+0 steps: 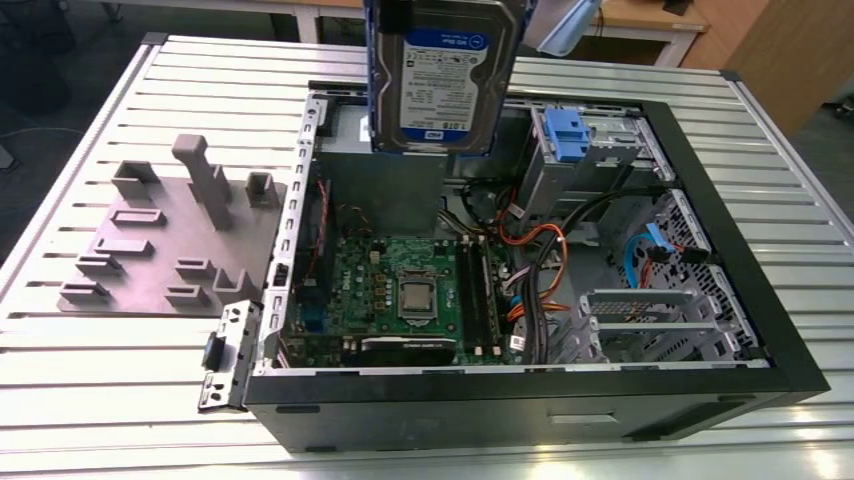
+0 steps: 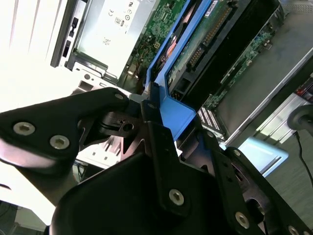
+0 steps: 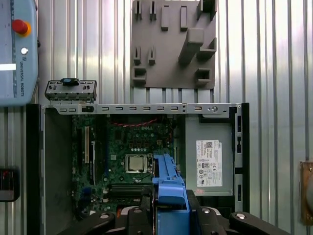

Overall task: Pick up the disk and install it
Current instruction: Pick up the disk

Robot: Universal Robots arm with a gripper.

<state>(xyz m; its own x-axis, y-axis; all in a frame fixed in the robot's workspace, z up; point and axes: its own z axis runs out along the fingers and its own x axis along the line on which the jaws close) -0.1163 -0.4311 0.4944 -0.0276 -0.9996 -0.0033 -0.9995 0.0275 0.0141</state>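
Note:
The disk (image 1: 441,75) hangs upright above the back of the open computer case (image 1: 747,330), its blue-and-white label facing the exterior camera and a blue frame along its edges. In both wrist views my gripper (image 2: 178,122) (image 3: 168,215) is shut on the end of the disk's blue frame (image 3: 168,188), with black fingers (image 2: 159,142) on either side. Past that frame, a circuit board with slots can be seen down in the case. The motherboard (image 3: 132,156) lies directly below.
A drive cage with a small blue clip (image 1: 563,135) sits in the case's far corner, near orange and blue cables (image 1: 534,270). The grey box with a white sticker (image 3: 210,161) fills one end. A grey fixture plate (image 1: 174,240) and a loose front panel (image 1: 227,355) lie on the slatted table.

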